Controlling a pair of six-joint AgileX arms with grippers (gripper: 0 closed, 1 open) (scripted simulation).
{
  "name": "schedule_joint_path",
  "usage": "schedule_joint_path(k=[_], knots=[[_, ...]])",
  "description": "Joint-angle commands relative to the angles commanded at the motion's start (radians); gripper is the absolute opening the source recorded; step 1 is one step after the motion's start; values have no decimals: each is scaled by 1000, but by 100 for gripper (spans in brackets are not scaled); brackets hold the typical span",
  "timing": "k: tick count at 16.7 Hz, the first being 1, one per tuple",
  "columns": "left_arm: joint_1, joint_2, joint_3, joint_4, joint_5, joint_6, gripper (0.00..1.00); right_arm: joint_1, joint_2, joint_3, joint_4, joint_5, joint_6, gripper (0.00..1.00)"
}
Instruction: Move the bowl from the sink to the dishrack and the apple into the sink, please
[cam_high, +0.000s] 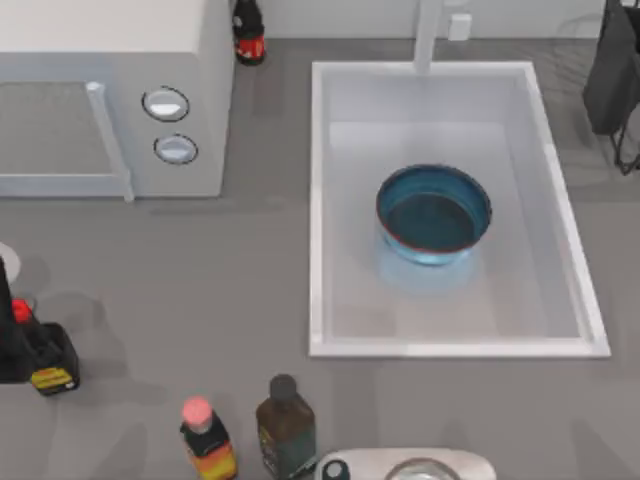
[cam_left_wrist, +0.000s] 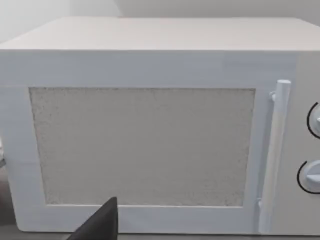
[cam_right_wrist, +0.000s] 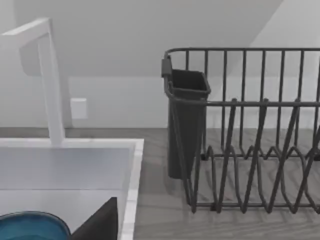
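The blue bowl (cam_high: 433, 213) with a reddish rim sits upright in the middle of the white sink (cam_high: 316, 200); its edge also appears in the right wrist view as the bowl (cam_right_wrist: 30, 227). The dark wire dishrack (cam_right_wrist: 250, 150) stands right of the sink (cam_right_wrist: 132, 175), its dark cutlery holder (cam_high: 610, 65) nearest the basin. A small bright red thing (cam_high: 20, 310) at the table's left edge, partly covered by a dark shape, is the cap of a bottle. A dark part of my right gripper (cam_right_wrist: 100, 222) hangs low in front of the sink. My left gripper (cam_left_wrist: 97, 225) faces the microwave door.
A white microwave (cam_high: 110, 95) fills the back left. A dark bottle (cam_high: 248, 35) stands to the right of it. Near the front edge stand a pink-capped bottle (cam_high: 205, 435) and a brown bottle (cam_high: 285, 425). A black bottle with a yellow label (cam_high: 52, 368) stands front left. The faucet (cam_high: 428, 35) rises behind the sink.
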Motion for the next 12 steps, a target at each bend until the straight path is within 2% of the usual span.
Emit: schedule_joint_path(k=[6,12], knots=[[0,0,0,0,0,0,100,22,96,96,-39,-1,12,100],[0,0,0,0,0,0,100,101,517,500,-223,15,70,100]])
